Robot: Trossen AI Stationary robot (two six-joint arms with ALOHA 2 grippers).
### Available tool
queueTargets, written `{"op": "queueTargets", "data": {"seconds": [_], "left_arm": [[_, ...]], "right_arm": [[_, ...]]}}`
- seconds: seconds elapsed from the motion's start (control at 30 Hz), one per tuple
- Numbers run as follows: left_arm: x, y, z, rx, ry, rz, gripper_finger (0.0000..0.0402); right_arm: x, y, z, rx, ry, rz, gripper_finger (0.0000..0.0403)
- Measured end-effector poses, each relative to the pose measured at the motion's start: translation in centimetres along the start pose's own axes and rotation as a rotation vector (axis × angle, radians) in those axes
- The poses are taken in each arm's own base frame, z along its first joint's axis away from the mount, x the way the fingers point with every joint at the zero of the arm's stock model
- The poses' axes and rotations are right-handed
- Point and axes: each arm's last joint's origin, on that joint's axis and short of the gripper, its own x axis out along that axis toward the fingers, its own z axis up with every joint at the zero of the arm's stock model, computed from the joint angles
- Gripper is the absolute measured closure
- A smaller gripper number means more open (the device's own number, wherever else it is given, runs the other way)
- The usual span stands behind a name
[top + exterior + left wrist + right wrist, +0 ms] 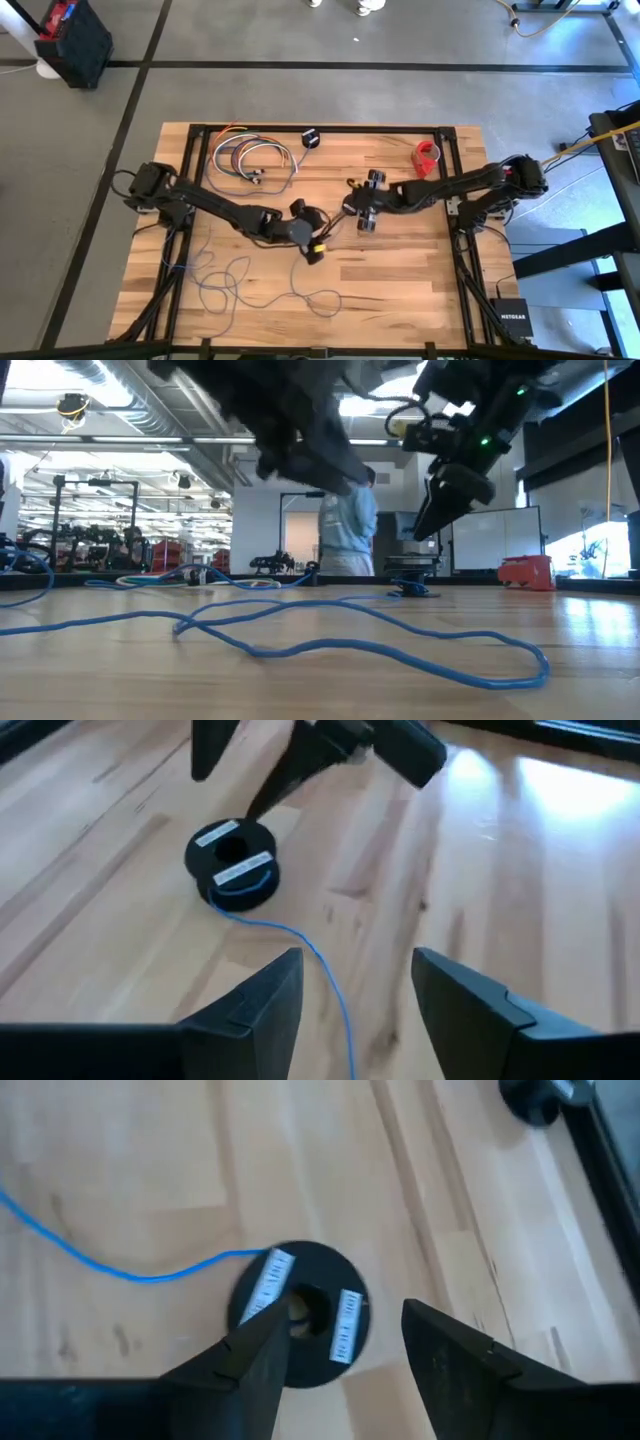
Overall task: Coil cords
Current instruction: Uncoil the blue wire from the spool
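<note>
The thin blue cord (240, 280) lies in loose loops on the near left of the table and also shows in the low view (400, 645). It ends in a small black round puck (300, 1312) that lies flat on the wood. My right gripper (345, 1320) is open and hangs above the puck, clear of it, also seen in the high view (362, 210). My left gripper (355, 965) is open near the table's middle (315, 235). It faces the puck (232, 865), and the cord (335, 990) runs on the wood below its two fingers.
A bundle of coloured cords (250, 158) and a small black object (310, 138) lie at the far left. A red tape roll (428, 157) sits at the far right. A person (348, 530) stands beyond the table's far edge.
</note>
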Motion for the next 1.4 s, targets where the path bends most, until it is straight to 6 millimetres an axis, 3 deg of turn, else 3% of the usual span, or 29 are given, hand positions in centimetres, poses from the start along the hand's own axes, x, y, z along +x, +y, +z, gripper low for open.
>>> {"op": "queueTargets", "data": {"seconds": [0.17,0.43,0.63,0.9,1.1,1.23,1.4], "left_arm": [[2.9,1.0,-1.2,-0.015,0.038,0.047,0.0219],[5.3,1.6,-2.5,-0.055,0.067,0.038,0.0219],[6.9,1.1,-3.1,-0.057,0.056,-0.07,0.0219],[9.5,1.5,-4.4,-0.044,0.119,-0.048,0.0219],[9.9,1.4,-4.9,0.06,0.191,-0.048,0.0222],[9.8,1.5,-5.0,0.07,0.207,-0.026,0.0258],[9.8,1.6,-5.1,0.107,0.198,0.012,0.0365]], "right_arm": [[1.4,-1.8,-0.1,0.064,0.037,0.039,0.0205],[4.5,-2.3,-0.9,0.062,0.11,0.063,0.0205],[4.7,-2.4,-0.8,0.066,0.106,0.062,0.0205],[4.7,-2.4,-0.7,0.076,0.093,0.06,0.0205],[4.7,-2.4,-0.6,0.079,0.079,0.059,0.0205],[4.8,-2.3,-0.8,0.08,0.074,0.059,0.0205],[5.0,-2.2,-1.1,0.081,0.067,0.058,0.0205]]}}
